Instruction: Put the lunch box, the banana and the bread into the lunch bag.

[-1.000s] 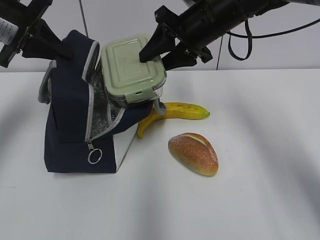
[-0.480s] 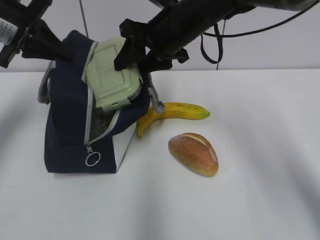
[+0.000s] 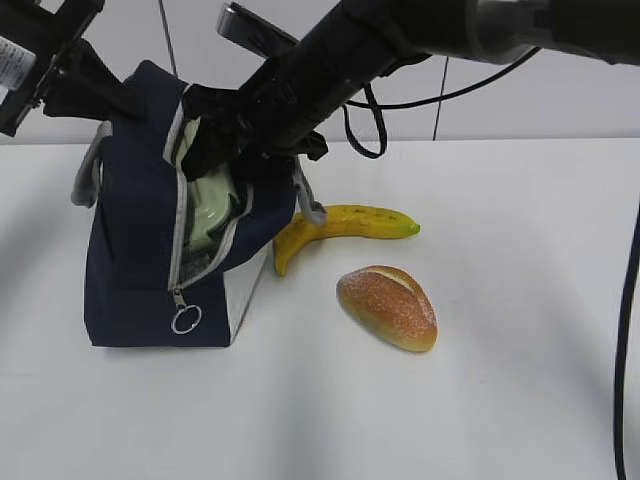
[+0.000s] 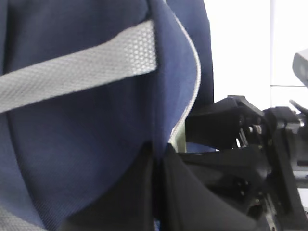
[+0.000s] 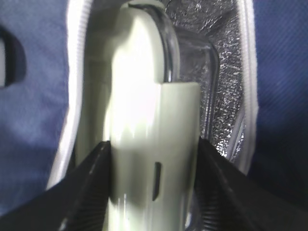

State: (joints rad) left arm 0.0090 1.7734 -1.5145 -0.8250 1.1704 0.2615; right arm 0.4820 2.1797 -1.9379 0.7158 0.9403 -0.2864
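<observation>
The navy lunch bag stands on the table's left with its zipper open. My left gripper is shut on the bag's top rim, and in the left wrist view its jaws pinch the blue fabric edge. My right gripper is at the bag's mouth, shut on the green-lidded lunch box, which stands on edge partly inside. The right wrist view shows the box between my fingers, against the silver lining. The banana and the bread lie to the right of the bag.
A grey strap handle hangs off the bag's left side and another droops at its right, near the banana. The zipper's ring pull dangles at the front. White tabletop stretches to the right and front.
My right gripper has carried the lunch box left and down from above the bag into its opening, tipping it onto its edge. The left gripper, banana and bread have not moved.
</observation>
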